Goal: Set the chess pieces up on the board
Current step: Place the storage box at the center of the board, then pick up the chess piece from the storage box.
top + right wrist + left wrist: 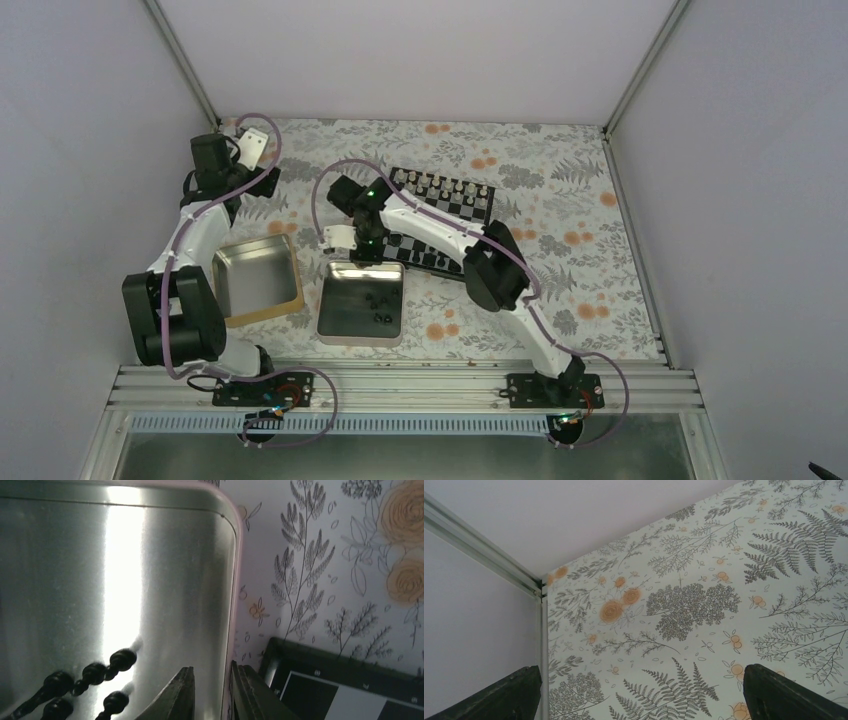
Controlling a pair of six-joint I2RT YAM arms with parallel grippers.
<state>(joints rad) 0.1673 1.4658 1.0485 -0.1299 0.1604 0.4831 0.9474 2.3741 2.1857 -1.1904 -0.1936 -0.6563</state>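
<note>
The board (pixel 474 203) lies at mid-table with pale pieces (pixel 445 186) along its far rows; my right arm crosses over its near side. A few black chess pieces (pixel 378 300) lie in the silver tin (pixel 335 312) in front of the board. In the right wrist view these pieces (pixel 95 672) rest on the tin's floor (pixel 165 555), left of my fingers. My right gripper (pixel 212 680) hangs over the tin's far rim beside the board's corner (pixel 340 690), jaws a narrow gap apart with nothing between them. My left gripper (pixel 640 672) stands wide open over bare cloth at the back left.
A gold-rimmed tin (pixel 290 268) sits left of the silver tin, under the left arm's elbow. Enclosure walls and metal rails (pixel 484 550) close in the back and sides. The floral cloth (pixel 560 270) covers the table.
</note>
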